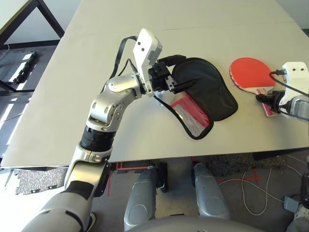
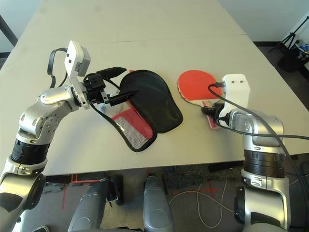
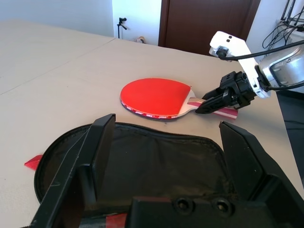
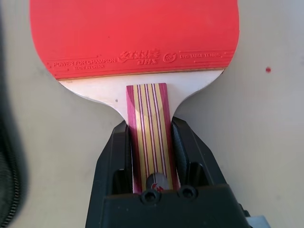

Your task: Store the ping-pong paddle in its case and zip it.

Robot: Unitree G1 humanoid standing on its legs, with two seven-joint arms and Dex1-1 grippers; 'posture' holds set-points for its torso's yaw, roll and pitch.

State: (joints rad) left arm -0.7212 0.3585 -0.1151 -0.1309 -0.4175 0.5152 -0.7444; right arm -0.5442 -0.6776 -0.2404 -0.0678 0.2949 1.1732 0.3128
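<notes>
The left pincer (image 2: 118,86) is hovering with its fingers spread wide over the far-left edge of the case (image 2: 153,99), gripping nothing. The case is lying unzipped on the worktop (image 2: 159,43), black flap folded back — a red lining with a mesh pocket (image 2: 129,123) is showing at the edge nearest the robot. To the right of the case, apart from it, the ping-pong paddle (image 2: 195,84) is lying flat, red face up, its handle pointing away from the case. The right pincer (image 4: 149,142) is clamping that striped handle (image 4: 148,118) between its two black fingers, the paddle resting on the worktop.
</notes>
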